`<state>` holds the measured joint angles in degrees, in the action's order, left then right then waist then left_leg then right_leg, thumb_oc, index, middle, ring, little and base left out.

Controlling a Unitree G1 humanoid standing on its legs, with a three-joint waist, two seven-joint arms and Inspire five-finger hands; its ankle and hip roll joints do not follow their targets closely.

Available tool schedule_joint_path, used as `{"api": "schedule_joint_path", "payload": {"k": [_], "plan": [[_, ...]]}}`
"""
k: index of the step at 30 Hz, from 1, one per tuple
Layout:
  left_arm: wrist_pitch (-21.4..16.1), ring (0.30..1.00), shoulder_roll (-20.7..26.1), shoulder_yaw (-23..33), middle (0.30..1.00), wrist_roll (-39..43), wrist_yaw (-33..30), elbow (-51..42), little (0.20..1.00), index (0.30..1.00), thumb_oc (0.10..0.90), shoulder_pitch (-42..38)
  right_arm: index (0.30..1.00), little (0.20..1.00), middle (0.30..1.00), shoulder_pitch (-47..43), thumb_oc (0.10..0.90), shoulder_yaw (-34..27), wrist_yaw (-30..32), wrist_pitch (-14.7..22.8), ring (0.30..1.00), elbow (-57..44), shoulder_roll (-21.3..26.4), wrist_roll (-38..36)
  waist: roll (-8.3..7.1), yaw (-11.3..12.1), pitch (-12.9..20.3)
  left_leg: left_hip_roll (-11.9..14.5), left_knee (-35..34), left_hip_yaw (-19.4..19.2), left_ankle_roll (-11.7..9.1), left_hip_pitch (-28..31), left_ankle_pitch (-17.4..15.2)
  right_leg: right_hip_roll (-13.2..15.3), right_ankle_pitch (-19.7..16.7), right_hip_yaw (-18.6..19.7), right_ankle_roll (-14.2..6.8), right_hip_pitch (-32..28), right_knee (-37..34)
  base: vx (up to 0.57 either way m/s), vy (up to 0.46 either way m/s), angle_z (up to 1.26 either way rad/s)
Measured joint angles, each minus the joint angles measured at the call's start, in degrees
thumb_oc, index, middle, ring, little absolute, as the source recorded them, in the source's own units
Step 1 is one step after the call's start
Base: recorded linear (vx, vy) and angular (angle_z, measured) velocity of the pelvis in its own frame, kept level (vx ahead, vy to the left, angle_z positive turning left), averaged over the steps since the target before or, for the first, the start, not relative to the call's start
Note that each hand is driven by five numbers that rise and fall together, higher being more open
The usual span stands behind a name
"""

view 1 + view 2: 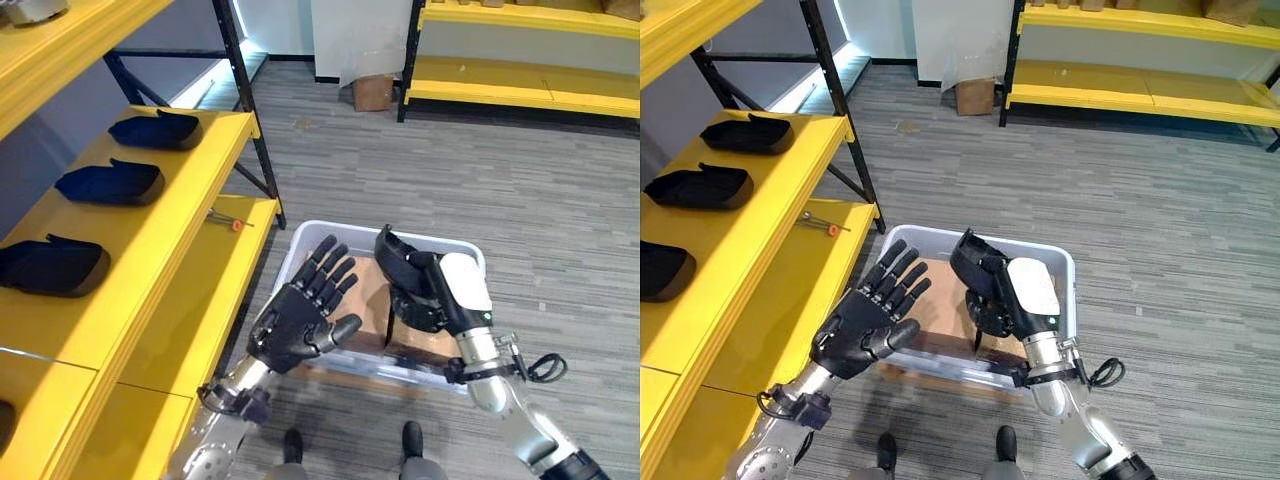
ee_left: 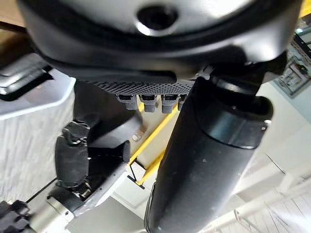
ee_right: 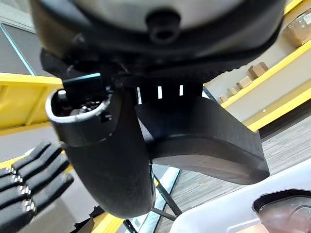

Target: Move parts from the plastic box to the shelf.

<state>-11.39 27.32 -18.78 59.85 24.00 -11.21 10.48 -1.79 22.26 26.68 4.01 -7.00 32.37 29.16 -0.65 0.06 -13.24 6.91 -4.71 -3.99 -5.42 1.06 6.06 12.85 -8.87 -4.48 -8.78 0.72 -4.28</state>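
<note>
- Holding a black part [image 1: 402,262] above the plastic box [image 1: 300,252], the right hand [image 1: 440,295] has its fingers curled round it — back of hand w/ white cover facing up.
- Right arm comes in from lower right, forearm angled up and inward, wrist bent so the hand sits over the box's right half.
- Right wrist view: the same part [image 3: 204,141] shows as a dark curved shell clamped between thumb and fingers; box rim in the corner beyond it.
- Left hand [image 1: 300,315] hovers over the box's left-front edge, palm side up and inward, fingers [image 1: 330,265] straight and spread, pointing away from the robot; thumb sticks out to the right. Holds nothing.
- Left arm rises from lower left, next to the shelf's front edge.
- Box sits on the floor [image 1: 520,190] just right of the yellow shelf [image 1: 190,230]; brown cardboard [image 1: 362,300] lines its inside.
- Shelf's middle level carries four black parts in a row — far [image 1: 158,130] to near [image 1: 52,266] — well apart from each other.
- Lower shelf level: small screwdriver w/ red handle [image 1: 232,222] near the back post.
- Far side of room: second yellow rack [image 1: 520,80], small cardboard carton [image 1: 373,92] on the floor beside it.
</note>
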Motion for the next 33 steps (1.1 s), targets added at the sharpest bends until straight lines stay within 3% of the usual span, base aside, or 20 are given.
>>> {"api": "schedule_joint_path", "payload": {"k": [3, 4, 5, 7, 10, 14, 15, 17, 18, 19, 20, 21, 22, 23, 24, 27, 28, 29, 32, 33], "plan": [[0.5, 1.0, -0.1, 0.1, 1.0, -0.1, 0.1, 0.0, 1.0, 1.0, 0.9, 0.8, 0.3, 0.3, 0.3, 2.7, 0.4, -3.0, 0.0, 0.8, 0.3, -0.2, 0.5, 0.0, 0.75, -0.5, 0.4, 0.2, 0.0, 3.2, 0.4, -1.1, 0.3, -1.0, 2.7, 0.7, -0.3, 0.1, 2.5, -0.14, -0.124, 0.54], [0.6, 1.0, -0.1, 1.1, 1.0, 0.1, 0.2, -0.3, 1.0, 1.0, 0.9, 1.0, 0.3, 0.3, 0.3, 5.2, 0.4, -4.6, 0.1, 0.9, 0.3, -0.6, 2.2, 0.0, 1.75, -1.8, 1.1, 0.9, 0.2, 7.5, 1.3, -2.3, 1.3, -3.9, 6.7, 5.0, 0.1, 0.9, 6.5, -0.3, -0.248, 1.25], [0.5, 1.0, -0.2, 2.0, 1.0, 0.5, 0.1, -0.4, 1.0, 1.0, 0.9, 0.5, 0.3, 0.3, 0.3, 5.0, 0.4, -4.6, 0.1, 1.0, 0.3, -0.7, 4.5, 0.0, 2.81, -1.2, 2.1, 1.8, 0.2, 9.7, 1.6, -4.3, 1.6, -5.7, 8.1, 6.0, 0.9, 2.3, 7.7, -0.3, -0.241, 1.16], [0.0, 1.0, -2.0, 2.0, 1.0, 0.5, -0.6, -0.3, 1.0, 1.0, 0.9, 0.5, 0.3, 0.3, 0.3, 3.4, 0.4, -4.3, 0.2, 1.0, 0.3, -0.7, 6.2, 0.0, 4.63, 0.5, 3.0, 2.3, 0.5, 11.0, 4.0, -5.7, 1.7, -6.6, 7.2, 5.3, 1.5, 2.7, 6.2, -0.23, -0.193, 0.25], [-0.1, 1.0, -3.8, 0.7, 1.0, 0.0, -1.3, -0.3, 1.0, 1.0, 0.9, 1.0, 0.3, 0.3, 0.3, 2.3, 0.4, -4.3, 1.8, 1.9, 0.3, -0.8, 6.6, -1.2, 6.69, 0.7, 4.2, 2.0, 1.3, 12.1, 4.1, -7.1, 1.6, -6.7, 5.9, 5.4, 1.3, 1.8, 3.5, -0.19, -0.151, 0.07], [-0.6, 1.0, -4.0, 0.7, 1.0, 0.0, -2.3, -0.2, 1.0, 1.0, 0.9, 2.4, 0.3, 0.3, 0.3, 2.3, 0.4, -4.3, 2.8, 2.5, 0.3, -1.8, 6.6, -3.5, 7.57, 0.7, 4.2, 1.7, 2.4, 13.3, 3.5, -9.6, 2.6, -6.9, 5.4, 3.9, 1.0, 1.8, 2.5, -0.16, -0.072, 0.3], [-0.6, 1.0, -4.1, 0.6, 1.0, -0.1, -2.2, 0.0, 1.0, 1.0, 0.9, 2.6, 0.3, 0.3, 0.3, 2.6, 0.4, -4.5, 3.5, 2.5, 0.3, -1.8, 6.4, -3.4, 8.04, 0.3, 4.2, 1.4, 3.1, 13.3, 2.9, -11.3, 4.4, -6.8, 5.6, 2.0, 1.3, 1.7, 2.5, -0.16, -0.028, 1.06], [-0.2, 1.0, -4.3, 0.2, 1.0, -0.4, -2.0, 0.5, 1.0, 1.0, 0.9, 1.7, 0.3, 0.3, 0.3, 3.9, 0.4, -5.3, 5.1, 1.9, 0.3, -1.8, 6.2, -3.4, 9.1, -1.2, 3.7, -0.2, 3.7, 7.5, 3.5, -14.4, 9.0, -6.8, 6.9, -1.1, 2.1, 0.8, 2.8, -0.16, 0.011, 1.68], [-0.3, 1.0, -3.9, 0.0, 1.0, -0.6, -1.8, 0.3, 1.0, 1.0, 0.9, 1.5, 0.3, 0.3, 0.3, 4.3, 0.4, -5.4, 5.2, 1.6, 0.3, -1.8, 6.5, -3.4, 10.8, -1.5, 3.3, 0.9, 2.1, 2.8, 5.9, -14.2, 7.2, -7.6, 8.1, -4.2, 2.0, 0.3, 4.4, -0.16, 0.085, 2.06], [-0.3, 1.0, -1.9, 0.0, 1.0, -0.6, -1.7, 0.1, 1.0, 1.0, 0.9, 1.5, 0.3, 0.3, 0.3, 4.6, 0.4, -5.3, 5.2, 1.5, 0.3, -1.8, 5.6, -3.4, 10.37, -0.8, 2.2, 2.5, 2.2, -2.9, 4.5, -14.3, 0.0, -7.7, 11.7, -4.7, 4.2, 1.3, 9.3, -0.1, 0.095, 1.87], [-0.4, 1.0, -0.2, 0.1, 1.0, -0.6, -1.7, 0.0, 1.0, 1.0, 0.9, 1.6, 0.3, 0.3, 0.3, 4.4, 0.4, -4.9, 5.1, 1.6, 0.3, -1.8, 5.2, -3.4, 7.29, -0.6, 1.3, 1.4, 3.2, -5.1, 1.9, -14.5, -3.4, -4.6, 12.9, -4.8, 5.1, 2.1, 10.7, -0.12, 0.169, 1.32], [-0.5, 1.0, 1.0, 0.0, 1.0, -0.6, -1.9, 0.3, 1.0, 1.0, 0.9, 1.6, 0.3, 0.3, 0.3, 3.4, 0.4, -4.7, 4.9, 1.6, 0.3, -1.8, 4.5, -3.4, 4.88, 0.7, 0.9, -0.1, 8.6, -6.7, 4.4, -15.0, -2.6, -1.7, 12.9, -5.3, 5.3, 2.6, 11.3, -0.05, 0.132, 0.52], [-0.5, 1.0, 1.6, -0.3, 1.0, -0.8, -2.2, 0.3, 1.0, 1.0, 0.9, 1.8, 0.3, 0.3, 0.3, 2.9, 0.4, -4.6, 4.7, 1.8, 0.3, -2.1, 3.8, -3.4, 3.2, 1.4, 1.0, -0.3, 12.2, -8.5, 5.2, -14.1, -3.1, 0.6, 12.1, -5.4, 6.1, 2.4, 10.7, -0.06, 0.211, 0.38], [-0.4, 1.0, 1.1, -1.1, 1.0, -1.9, -2.6, 0.2, 1.0, 1.0, 0.9, 1.0, 0.3, 0.3, 0.3, 2.7, 0.4, -4.6, 4.7, 1.7, 0.3, -3.7, 3.8, -3.4, 2.68, 0.6, 1.0, 0.8, 13.6, -11.2, 4.9, -10.1, -4.9, 2.1, 10.3, -7.2, 4.1, 0.0, 8.7, -0.05, 0.215, 0.8], [-0.1, 1.0, -1.8, -2.5, 1.0, -2.3, -2.5, -0.6, 1.0, 1.0, 0.9, -0.1, 0.3, 0.3, 0.3, 2.2, 0.4, -4.8, 5.2, 1.9, 0.3, -5.7, 6.2, -3.4, 6.19, -2.5, 1.7, 3.1, 8.4, -11.6, 6.2, -2.8, 1.4, 1.6, 11.0, -9.8, 1.7, -1.9, 10.0, -0.06, 0.303, 0.98], [1.2, 1.0, -1.7, -3.4, 1.0, -2.2, -2.5, -0.4, 1.0, 1.0, 0.9, -4.8, 0.3, 0.3, 0.3, 0.8, 0.4, -4.7, 5.3, 2.4, 0.3, -5.6, 5.7, -3.4, 4.87, -2.6, 1.4, 1.8, 3.4, -12.5, 5.1, -2.2, 2.9, 2.2, 11.9, -9.4, 1.0, -0.7, 10.6, -0.04, 0.317, 0.49], [1.4, 1.0, -1.3, -3.8, 1.0, -2.2, -2.6, -0.3, 1.0, 1.0, 0.9, -5.6, 0.3, 0.3, 0.3, 0.6, 0.4, -4.9, 5.2, 2.6, 0.3, -5.5, 5.4, -3.4, 4.52, -2.8, 1.3, 1.6, 2.2, -12.9, 6.0, -2.1, 2.8, 3.1, 10.0, -10.8, 0.3, -1.2, 9.3, -0.02, 0.378, 0.21], [1.4, 1.0, -1.3, -4.1, 1.0, -2.3, -2.7, -0.3, 1.0, 1.0, 0.9, -5.6, 0.3, 0.3, 0.3, 0.8, 0.4, -5.2, 5.0, 2.9, 0.3, -5.5, 4.8, -3.4, 4.33, -2.9, 1.3, 1.7, 2.7, -13.8, 7.7, -1.9, 0.0, 3.4, 9.6, -10.8, 0.2, -1.4, 9.1, -0.01, 0.355, 0.17], [1.4, 1.0, -1.2, -4.4, 1.0, -3.0, -4.4, 0.1, 1.0, 1.0, 0.9, -5.4, 0.3, 0.3, 0.3, 2.8, 0.4, -5.3, 5.0, 3.4, 0.3, -5.5, 2.7, -3.4, 3.82, -4.8, 1.2, -1.1, 3.5, -14.3, 3.8, -2.0, -1.1, 5.2, 9.2, -11.6, -1.2, -3.3, 8.5, 0.0, 0.299, 0.2], [1.4, 1.0, -1.2, -4.3, 1.0, -3.8, -5.0, 0.0, 1.0, 1.0, 0.9, -5.4, 0.3, 0.3, 0.3, 3.4, 0.4, -5.3, 5.0, 3.5, 0.3, -5.5, 2.3, -3.4, 3.57, -4.9, 1.3, -2.1, 3.0, -14.2, 3.7, -1.9, -1.2, 6.0, 8.9, -11.7, -1.0, -3.5, 8.1, -0.01, 0.443, 0.24]]}}
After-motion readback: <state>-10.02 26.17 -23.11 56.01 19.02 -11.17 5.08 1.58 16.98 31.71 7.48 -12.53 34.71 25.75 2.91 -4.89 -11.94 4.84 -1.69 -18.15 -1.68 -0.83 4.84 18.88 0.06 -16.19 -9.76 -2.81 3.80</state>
